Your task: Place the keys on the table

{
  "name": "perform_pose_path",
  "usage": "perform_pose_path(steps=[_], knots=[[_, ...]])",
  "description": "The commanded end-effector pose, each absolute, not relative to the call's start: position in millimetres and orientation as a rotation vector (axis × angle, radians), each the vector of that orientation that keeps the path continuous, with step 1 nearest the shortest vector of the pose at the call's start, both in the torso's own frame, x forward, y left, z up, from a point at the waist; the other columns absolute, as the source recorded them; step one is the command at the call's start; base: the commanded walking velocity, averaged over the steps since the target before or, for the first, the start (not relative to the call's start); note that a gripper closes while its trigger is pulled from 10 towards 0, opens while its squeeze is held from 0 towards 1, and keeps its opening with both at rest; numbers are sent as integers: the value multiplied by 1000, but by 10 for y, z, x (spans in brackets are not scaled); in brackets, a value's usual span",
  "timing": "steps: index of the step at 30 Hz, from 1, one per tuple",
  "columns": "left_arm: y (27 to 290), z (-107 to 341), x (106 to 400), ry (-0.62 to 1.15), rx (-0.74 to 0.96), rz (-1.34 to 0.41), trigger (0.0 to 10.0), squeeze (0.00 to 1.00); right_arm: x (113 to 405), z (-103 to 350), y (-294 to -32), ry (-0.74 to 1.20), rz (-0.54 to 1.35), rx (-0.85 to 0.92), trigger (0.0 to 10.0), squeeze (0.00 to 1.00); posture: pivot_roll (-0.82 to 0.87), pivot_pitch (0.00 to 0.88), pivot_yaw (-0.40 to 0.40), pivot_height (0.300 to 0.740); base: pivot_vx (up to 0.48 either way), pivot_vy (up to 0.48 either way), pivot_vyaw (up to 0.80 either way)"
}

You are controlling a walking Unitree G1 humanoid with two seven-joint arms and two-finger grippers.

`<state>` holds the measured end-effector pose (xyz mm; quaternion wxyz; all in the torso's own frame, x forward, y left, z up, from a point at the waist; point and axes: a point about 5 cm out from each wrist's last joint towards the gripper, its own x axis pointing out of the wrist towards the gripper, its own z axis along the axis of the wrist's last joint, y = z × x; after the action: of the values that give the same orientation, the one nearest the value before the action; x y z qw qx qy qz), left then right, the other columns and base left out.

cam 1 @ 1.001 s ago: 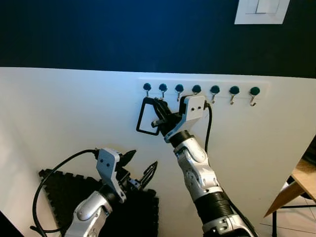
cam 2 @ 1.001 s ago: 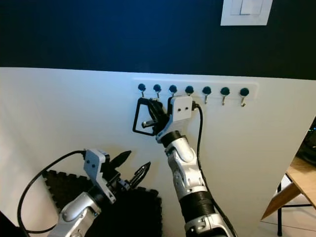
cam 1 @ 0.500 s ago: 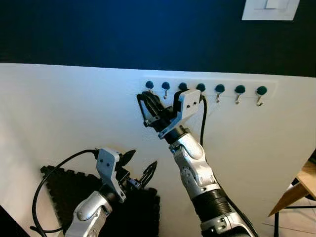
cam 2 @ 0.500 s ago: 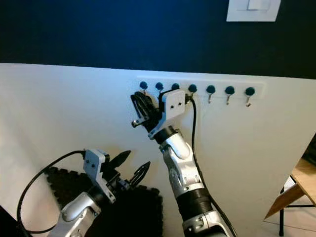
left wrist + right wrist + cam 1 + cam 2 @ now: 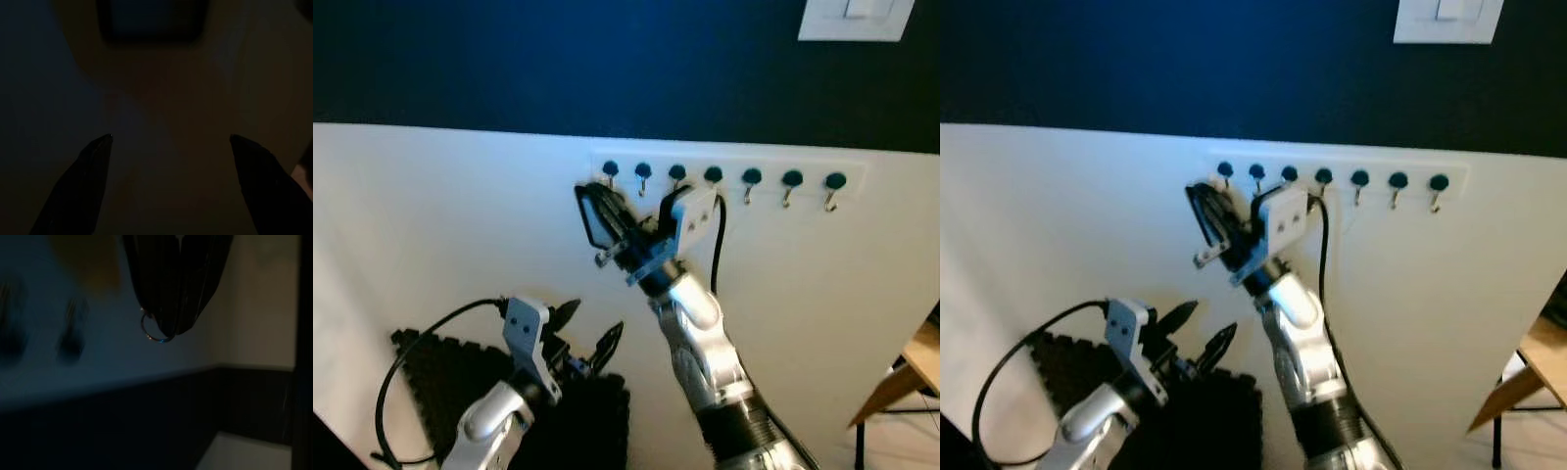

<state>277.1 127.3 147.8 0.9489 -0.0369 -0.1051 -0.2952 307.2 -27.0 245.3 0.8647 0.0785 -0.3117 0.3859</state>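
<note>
The right gripper (image 5: 607, 223) is raised against the white wall just below the row of hooks (image 5: 713, 178), its black fingers pinched together on the keys' black strap loop (image 5: 592, 213); a small key ring (image 5: 154, 331) hangs at the fingertips. The left gripper (image 5: 587, 333) is held high in front of the black mat (image 5: 431, 392) with fingers spread and nothing between them. Bare wall lies to the left, and a wooden table edge (image 5: 911, 377) shows at far right.

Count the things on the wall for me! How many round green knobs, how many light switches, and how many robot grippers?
Green knobs: 7
Light switch: 1
Grippers: 2, the left gripper and the right gripper
Total: 10
</note>
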Motion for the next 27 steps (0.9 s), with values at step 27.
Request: perform_pose_path(steps=[27], knots=[[2218, -179, 2338, 603, 126, 34, 10000, 0, 2847, 830, -1229, -12, 277, 165, 10000, 0, 42, 44, 33, 740, 0, 0, 0]])
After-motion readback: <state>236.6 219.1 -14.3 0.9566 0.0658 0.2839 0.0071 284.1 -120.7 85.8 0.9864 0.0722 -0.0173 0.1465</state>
